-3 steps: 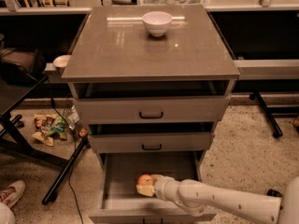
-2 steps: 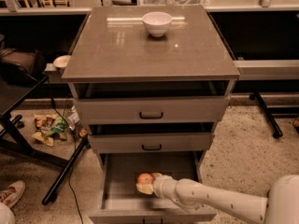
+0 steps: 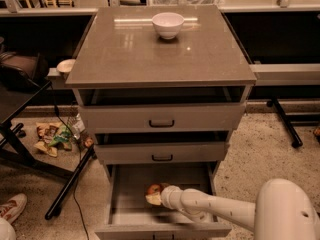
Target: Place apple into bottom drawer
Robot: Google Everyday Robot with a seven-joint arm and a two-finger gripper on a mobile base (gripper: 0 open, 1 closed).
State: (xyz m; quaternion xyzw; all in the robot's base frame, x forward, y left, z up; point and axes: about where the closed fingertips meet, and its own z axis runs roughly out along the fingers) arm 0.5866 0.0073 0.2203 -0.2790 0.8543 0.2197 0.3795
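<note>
Reaching into the open bottom drawer, the gripper is seen against the apple; whether it is gripped cannot be told.

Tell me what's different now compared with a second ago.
The arm's bulky white elbow has come further into view at lower right, moving left. The claw and the apple at its tip hardly moved and stay inside the open bottom drawer; whether the apple is gripped cannot be told. The white bowl on the cabinet top and the two upper drawers are as before.
</note>
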